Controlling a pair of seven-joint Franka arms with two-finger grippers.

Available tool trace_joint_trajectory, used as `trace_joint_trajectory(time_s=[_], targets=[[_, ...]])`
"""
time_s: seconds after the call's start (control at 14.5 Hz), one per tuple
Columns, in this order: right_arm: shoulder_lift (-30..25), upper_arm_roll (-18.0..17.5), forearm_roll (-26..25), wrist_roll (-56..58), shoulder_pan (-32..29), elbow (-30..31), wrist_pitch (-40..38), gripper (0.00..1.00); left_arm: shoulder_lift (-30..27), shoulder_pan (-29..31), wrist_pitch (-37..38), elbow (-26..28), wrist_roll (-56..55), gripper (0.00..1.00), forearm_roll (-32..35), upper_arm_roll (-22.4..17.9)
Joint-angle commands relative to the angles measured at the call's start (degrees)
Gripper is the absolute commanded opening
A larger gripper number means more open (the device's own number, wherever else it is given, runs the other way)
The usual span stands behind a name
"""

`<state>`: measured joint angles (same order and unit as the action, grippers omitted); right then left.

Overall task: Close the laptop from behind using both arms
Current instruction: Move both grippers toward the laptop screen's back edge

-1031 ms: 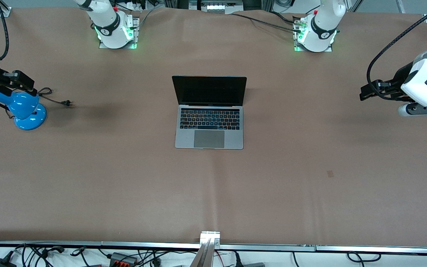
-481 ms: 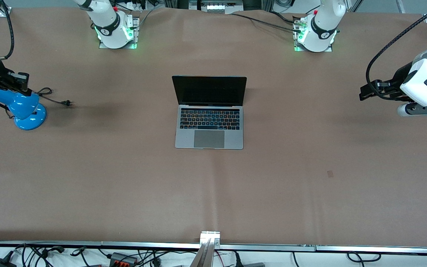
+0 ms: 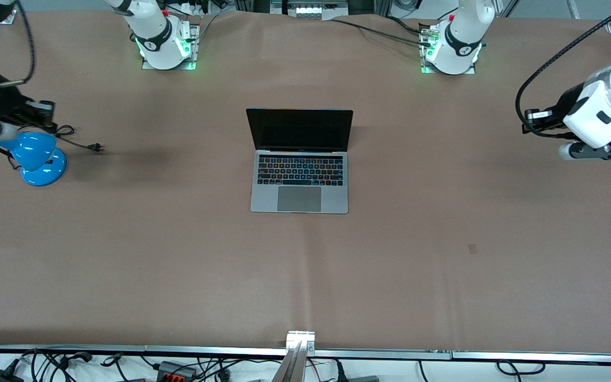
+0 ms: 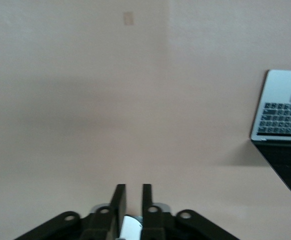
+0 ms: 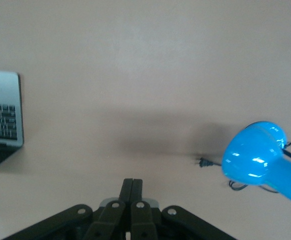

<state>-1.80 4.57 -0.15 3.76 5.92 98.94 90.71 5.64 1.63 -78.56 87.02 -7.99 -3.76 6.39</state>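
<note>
The MacBook laptop (image 3: 299, 161) sits mid-desk, lid upright and facing the front camera, leaving its back free for a push. The left gripper (image 4: 131, 200), jaws narrowly parted and empty, hangs over the desk's (image 3: 443, 239) left-arm end. The right gripper (image 5: 132, 189), jaws pressed together, is over a blue desk lamp (image 3: 36, 157).

Both end effectors, left (image 3: 532, 115) and right (image 3: 45, 107), have shifted toward the bases.

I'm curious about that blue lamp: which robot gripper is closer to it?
The right gripper: it is just above the blue lamp, at the right arm's end of the table. The left gripper is over the table's left-arm end, past the laptop.
</note>
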Motion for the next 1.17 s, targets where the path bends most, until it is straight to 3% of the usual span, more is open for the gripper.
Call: trace_joint_trajectory(time_s=[0.0,0.21,0.34,0.69,0.83,0.96,1.1], targets=[[1.2,0.1,3.1,-0.1,1.7,0.4,-2.2,0.00,0.2,-0.2,0.1,1.2,1.0,0.00,-5.4,2.7],[3.3,0.1,11.1,-0.1,2.0,1.4,-7.7,0.00,-0.1,-0.1,-5.1,9.4,1.0,0.00,-8.4,8.9],[3.3,0.1,16.4,-0.1,4.3,5.9,-7.5,0.00,-0.7,0.1,-7.7,14.3,0.2,0.00,-10.9,13.6],[3.3,0.1,24.0,-0.1,13.8,14.3,-5.6,0.00,-9.4,0.1,-21.0,32.5,0.0,0.00,-17.9,23.5],[3.0,0.1,26.7,-0.1,17.0,17.1,-2.7,0.00,-10.6,0.1,-22.8,34.9,-0.2,0.00,-18.1,28.0],[2.9,0.1,26.9,-0.8,21.4,18.6,-0.5,0.00,-11.0,0.0,-23.1,36.5,-0.2,0.00,-18.7,29.2],[2.9,0.2,26.9,-3.4,26.0,20.5,1.9,0.00,-12.1,0.1,-27.8,39.5,-1.6,0.00,-20.8,34.1]])
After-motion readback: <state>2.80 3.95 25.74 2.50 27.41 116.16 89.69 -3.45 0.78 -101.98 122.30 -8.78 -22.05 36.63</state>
